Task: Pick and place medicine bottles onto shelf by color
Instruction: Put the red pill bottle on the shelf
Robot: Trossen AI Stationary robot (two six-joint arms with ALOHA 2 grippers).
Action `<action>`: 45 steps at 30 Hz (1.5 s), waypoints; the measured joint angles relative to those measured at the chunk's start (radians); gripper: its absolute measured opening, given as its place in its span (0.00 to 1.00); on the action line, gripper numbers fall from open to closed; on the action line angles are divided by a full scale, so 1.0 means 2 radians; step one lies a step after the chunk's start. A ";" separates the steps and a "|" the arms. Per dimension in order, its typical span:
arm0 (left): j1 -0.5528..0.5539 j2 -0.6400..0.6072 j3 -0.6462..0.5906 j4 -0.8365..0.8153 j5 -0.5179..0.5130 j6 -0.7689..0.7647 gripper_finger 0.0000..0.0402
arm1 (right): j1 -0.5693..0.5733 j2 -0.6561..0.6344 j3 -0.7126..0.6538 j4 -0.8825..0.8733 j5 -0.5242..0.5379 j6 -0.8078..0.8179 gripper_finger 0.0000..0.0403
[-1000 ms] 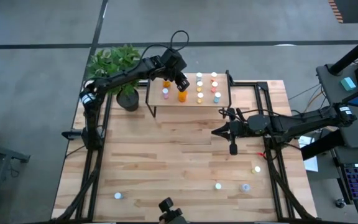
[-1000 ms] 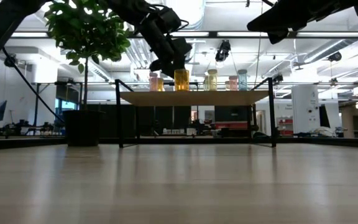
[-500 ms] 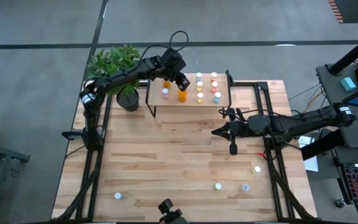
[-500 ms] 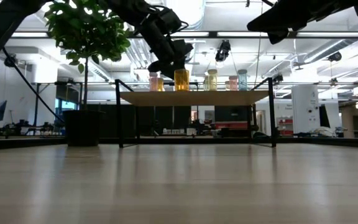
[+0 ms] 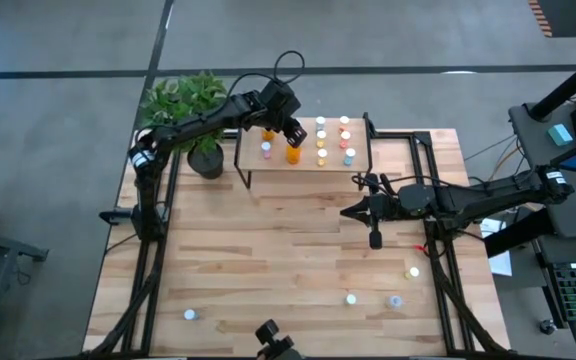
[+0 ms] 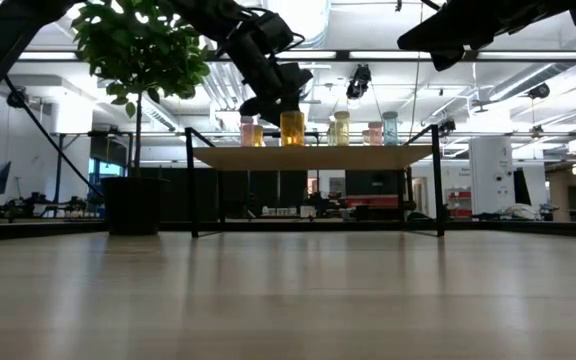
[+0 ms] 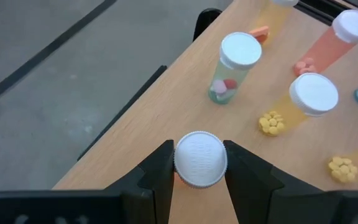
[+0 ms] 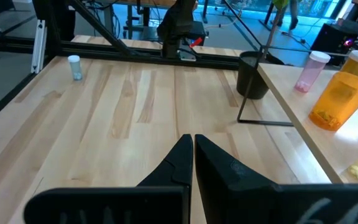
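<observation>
The shelf (image 5: 306,172) stands at the table's far edge, and several small medicine bottles (image 5: 321,140) with pale caps stand on its wooden top. A larger orange bottle (image 5: 293,154) stands near the shelf's front left, beside a pink bottle (image 5: 266,150). My left gripper (image 5: 289,134) reaches over the shelf and is shut on a small bottle's white cap. My right gripper (image 5: 346,212) hangs shut over the table's right half, holding nothing. A few more bottles (image 5: 396,300) stand on the table near its front edge. My left gripper pinches the small bottle's white cap (image 7: 201,160) between its two fingers, one on each side of the cap's ribbed rim. The fingers slant down from the shelf's far left. The bottle (image 6: 292,128) stands upright with its base at the shelf top (image 6: 308,156).
A potted plant (image 5: 183,100) stands just left of the shelf, behind my left arm. On the table stand loose bottles: a blue one (image 5: 189,314) at the near left, and others (image 5: 351,298) and a yellow one (image 5: 414,271) at the near right. Black frame rails (image 5: 158,250) run along the table's sides.
</observation>
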 joint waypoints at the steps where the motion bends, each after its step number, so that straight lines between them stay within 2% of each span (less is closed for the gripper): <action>1: 0.000 0.000 0.000 0.000 0.000 0.000 0.27 | 0.000 0.000 0.000 0.000 0.000 0.000 0.02; 17: 0.000 0.000 0.000 -0.001 -0.001 0.001 0.40 | 0.000 0.000 0.000 0.000 0.000 -0.001 0.02; 32: 0.000 0.000 0.003 -0.001 -0.002 0.015 0.41 | 0.000 0.000 0.000 0.000 0.000 -0.001 0.02; 37: -0.003 -0.019 0.007 -0.004 0.001 0.088 0.41 | 0.000 0.000 0.000 0.000 0.000 0.000 0.02; 43: -0.011 -0.059 0.010 -0.045 0.004 0.346 0.41 | 0.000 0.000 0.000 -0.002 0.000 0.014 0.02; 45: -0.012 -0.065 0.010 -0.068 0.005 0.410 0.40 | 0.000 0.000 0.000 -0.003 0.000 0.023 0.02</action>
